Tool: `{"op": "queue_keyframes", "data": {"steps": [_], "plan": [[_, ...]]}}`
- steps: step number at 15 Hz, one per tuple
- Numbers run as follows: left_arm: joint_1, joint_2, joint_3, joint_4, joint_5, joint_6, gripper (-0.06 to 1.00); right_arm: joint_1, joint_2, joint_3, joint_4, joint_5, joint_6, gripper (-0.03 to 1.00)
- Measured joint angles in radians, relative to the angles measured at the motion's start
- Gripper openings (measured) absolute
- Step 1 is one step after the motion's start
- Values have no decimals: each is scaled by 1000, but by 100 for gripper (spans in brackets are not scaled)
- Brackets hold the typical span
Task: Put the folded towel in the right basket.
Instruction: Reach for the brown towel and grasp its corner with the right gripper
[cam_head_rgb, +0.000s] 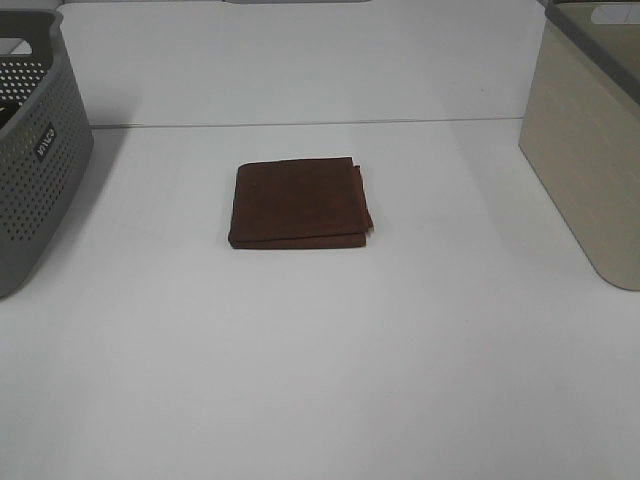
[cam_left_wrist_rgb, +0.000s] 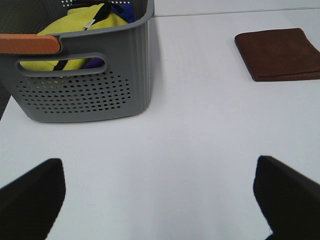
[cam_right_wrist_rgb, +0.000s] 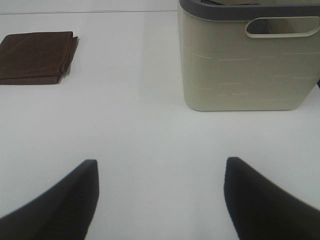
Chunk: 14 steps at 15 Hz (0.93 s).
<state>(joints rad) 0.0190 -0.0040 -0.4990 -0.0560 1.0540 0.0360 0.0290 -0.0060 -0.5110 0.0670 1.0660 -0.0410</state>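
A brown folded towel (cam_head_rgb: 300, 203) lies flat in the middle of the white table. It also shows in the left wrist view (cam_left_wrist_rgb: 279, 53) and in the right wrist view (cam_right_wrist_rgb: 36, 57). The right basket (cam_head_rgb: 590, 140) is beige with a dark rim and stands at the right edge; the right wrist view (cam_right_wrist_rgb: 247, 60) shows its side and handle hole. Neither gripper shows in the exterior view. My left gripper (cam_left_wrist_rgb: 160, 200) is open and empty above bare table, well short of the towel. My right gripper (cam_right_wrist_rgb: 160, 197) is open and empty, in front of the beige basket.
A grey perforated basket (cam_head_rgb: 35, 150) stands at the left edge; the left wrist view shows it (cam_left_wrist_rgb: 85, 85) holding yellow and blue cloth (cam_left_wrist_rgb: 80, 25). The white table (cam_head_rgb: 320, 380) stretches between the two baskets.
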Motion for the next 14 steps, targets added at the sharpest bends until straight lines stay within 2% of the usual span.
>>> {"op": "queue_keyframes", "data": {"steps": [14], "plan": [[0,0,0,0,0,0,97,0,0,0,0,0,0,67]]}}
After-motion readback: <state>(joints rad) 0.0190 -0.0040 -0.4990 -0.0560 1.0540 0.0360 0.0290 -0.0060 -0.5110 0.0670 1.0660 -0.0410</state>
